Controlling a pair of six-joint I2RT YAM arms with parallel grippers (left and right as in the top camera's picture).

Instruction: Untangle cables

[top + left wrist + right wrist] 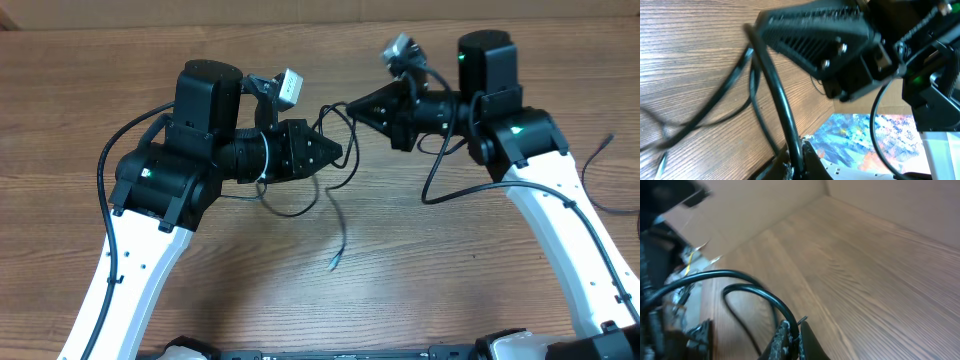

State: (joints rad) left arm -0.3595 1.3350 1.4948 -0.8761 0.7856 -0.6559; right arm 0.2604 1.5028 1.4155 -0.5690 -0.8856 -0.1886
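The cables (338, 215) are thin black cords held above the wooden table, looping between the two grippers. One loose end with a small plug (333, 263) trails toward the front, and a slack loop (290, 210) lies under the left arm. My left gripper (338, 153) points right and is shut on a cable (775, 85), which runs up from between its jaws (796, 162). My right gripper (352, 108) points left, just above and beside the left one. It is shut on a cable (760, 292) that arches out of its jaws (792, 339).
Thicker black arm wires curve beside the left arm (105, 160) and under the right arm (440, 185). A cardboard wall (300, 12) runs along the table's back edge. Another thin black cord (600, 150) lies at the far right.
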